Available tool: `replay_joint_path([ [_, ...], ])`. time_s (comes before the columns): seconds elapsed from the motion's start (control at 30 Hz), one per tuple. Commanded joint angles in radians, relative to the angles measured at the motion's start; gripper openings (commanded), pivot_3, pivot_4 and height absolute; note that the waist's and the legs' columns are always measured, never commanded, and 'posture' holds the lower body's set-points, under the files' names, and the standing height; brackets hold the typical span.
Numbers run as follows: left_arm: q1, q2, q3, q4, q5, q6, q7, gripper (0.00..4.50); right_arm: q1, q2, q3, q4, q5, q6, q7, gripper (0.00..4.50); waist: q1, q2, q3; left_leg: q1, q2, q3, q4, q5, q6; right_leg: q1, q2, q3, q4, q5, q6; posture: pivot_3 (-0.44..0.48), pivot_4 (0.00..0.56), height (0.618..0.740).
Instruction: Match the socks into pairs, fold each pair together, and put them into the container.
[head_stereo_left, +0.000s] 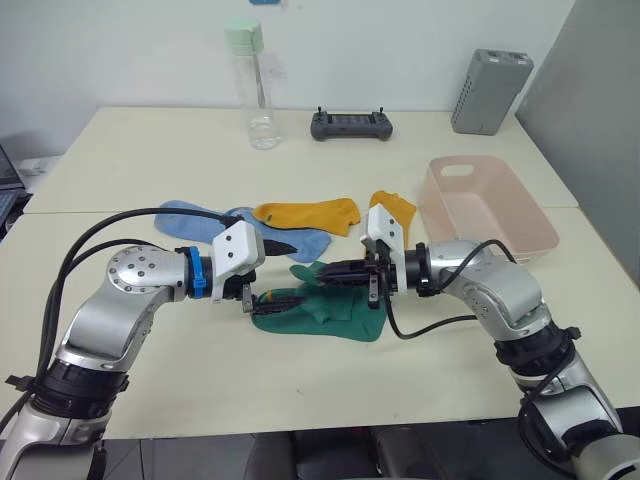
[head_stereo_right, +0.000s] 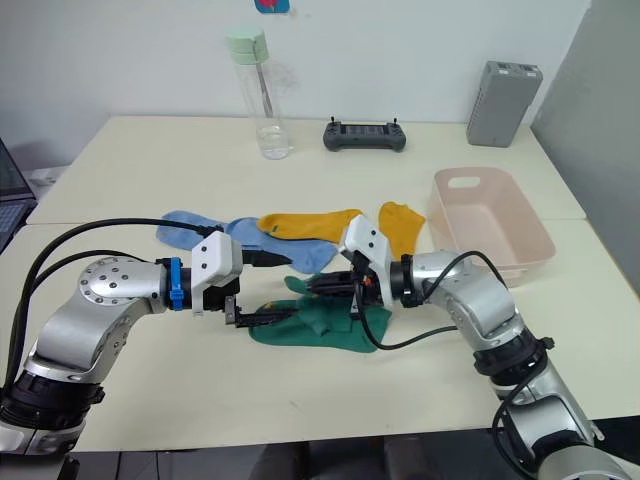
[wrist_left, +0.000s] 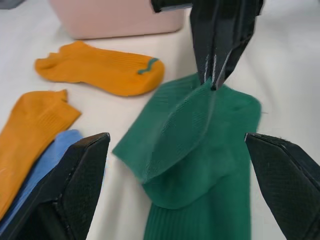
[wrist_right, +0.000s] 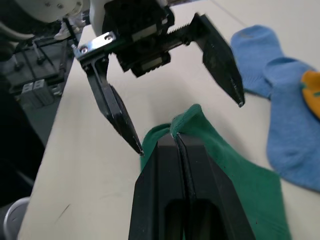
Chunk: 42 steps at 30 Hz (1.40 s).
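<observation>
your right gripper (wrist_right: 180, 142) is pinched on a fold of the green socks (head_stereo_left: 330, 312), which lie just beside the blue socks (head_stereo_left: 200, 222), left gripper (head_stereo_left: 262, 270) spread wide; they're soft and floppy, so grab the loose far edge.

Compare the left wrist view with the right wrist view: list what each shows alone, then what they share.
Left wrist alone: pale pink plastic tub, right pincer pinching the green fold.
Right wrist alone: open left pincer.
Shared: the dark green, light blue and mustard-yellow fabric socks, cream tabletop.
</observation>
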Motion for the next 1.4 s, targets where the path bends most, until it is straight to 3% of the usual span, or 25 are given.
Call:
replay_joint_path([
  [0.03,-0.046,0.018,-0.021,0.005,0.024,-0.057,-0.063,4.50,-0.007,0.004,-0.005,-0.046,0.020,0.003,0.014,0.03,0.000,0.000,0.000,0.000,0.000,0.000,0.000,0.000,0.000,0.000,0.000,0.000,0.000,0.000,0.001,0.000,0.150,0.740],
  [0.5,-0.068,0.019,-0.030,0.016,0.038,-0.051,-0.119,0.12,0.005,-0.002,0.001,-0.028,-0.030,-0.028,0.001,0.00,0.000,0.000,0.000,0.000,0.000,0.000,0.001,0.000,0.000,0.000,0.000,0.000,0.000,-0.002,0.004,0.000,0.150,0.740],
  [0.7,-0.063,0.010,-0.013,0.013,0.033,-0.013,-0.083,0.05,-0.006,0.041,-0.032,-0.001,-0.042,-0.054,-0.040,0.00,0.000,0.000,0.000,0.000,0.000,0.000,0.001,0.000,0.000,0.000,0.000,0.000,0.001,-0.002,0.004,0.000,0.150,0.740],
  [0.77,-0.066,0.001,0.010,0.031,0.029,0.022,-0.046,0.00,-0.005,0.056,-0.076,-0.005,-0.009,-0.037,-0.053,0.42,0.000,0.000,0.000,0.000,0.000,0.000,0.001,0.000,0.000,0.000,0.000,0.000,0.001,-0.002,0.004,0.000,0.150,0.740],
  [1.0,-0.093,-0.030,0.105,0.101,0.015,0.107,0.086,0.00,0.049,0.060,-0.214,-0.054,0.062,0.020,-0.143,2.72,0.001,0.000,0.000,0.000,0.000,-0.002,0.001,0.000,0.000,0.001,0.000,-0.001,0.001,-0.002,0.004,0.000,0.150,0.740],
  [1.17,-0.138,-0.083,0.166,0.136,0.014,0.138,0.204,0.00,0.189,0.017,-0.136,-0.057,-0.017,0.021,-0.186,4.46,0.006,0.000,0.000,-0.002,-0.001,-0.005,0.002,0.000,0.000,0.001,0.000,-0.003,0.001,-0.002,0.004,0.000,0.150,0.740],
  [1.4,-0.124,-0.070,0.154,0.095,0.003,0.157,0.189,0.00,0.206,0.068,-0.070,-0.008,-0.061,0.030,-0.243,4.46,-0.003,0.000,0.000,-0.002,0.000,-0.006,0.003,0.000,0.000,0.001,0.001,-0.003,0.002,-0.001,0.003,0.000,0.150,0.740],
])
